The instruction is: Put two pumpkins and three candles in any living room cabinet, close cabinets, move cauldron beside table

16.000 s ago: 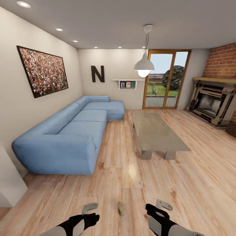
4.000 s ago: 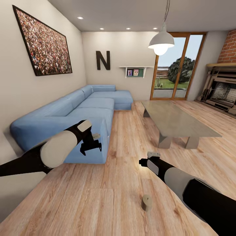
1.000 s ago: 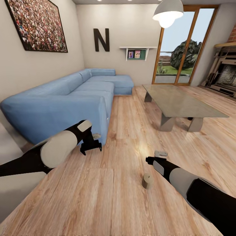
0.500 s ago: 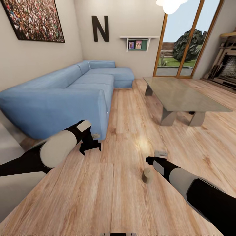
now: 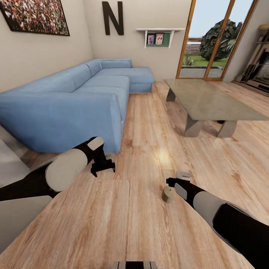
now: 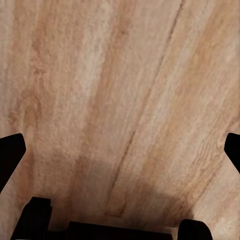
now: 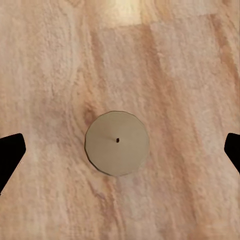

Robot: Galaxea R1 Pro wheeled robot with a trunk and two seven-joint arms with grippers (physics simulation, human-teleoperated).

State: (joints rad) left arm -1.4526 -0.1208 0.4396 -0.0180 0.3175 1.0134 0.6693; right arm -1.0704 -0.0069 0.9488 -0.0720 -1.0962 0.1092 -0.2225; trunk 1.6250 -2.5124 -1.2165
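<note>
Pale wood plank floor [image 5: 142, 123] with one upright candle [image 5: 168, 194], the table [image 5: 209, 102] and a blue sofa [image 5: 71, 101].

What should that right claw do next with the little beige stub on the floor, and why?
Probably lower straight down over the candle. The right claw is open above it, the candle stands upright on the wood floor, centred between the fingertips, and nothing is gripped yet.

This is the living room of a home, with pale wooden plank flooring [image 5: 142, 224] throughout. A long blue corner sofa [image 5: 74, 101] runs from nine toward eleven o'clock beneath a framed picture [image 5: 35, 16] and a big wall letter N [image 5: 113, 18], with a small shelf [image 5: 160, 35] at twelve. A low glass-topped coffee table [image 5: 211, 102] stands at one o'clock, a wood-framed glass door [image 5: 215, 37] onto a garden behind it and an ornate fireplace [image 5: 259, 63] at two.
</note>
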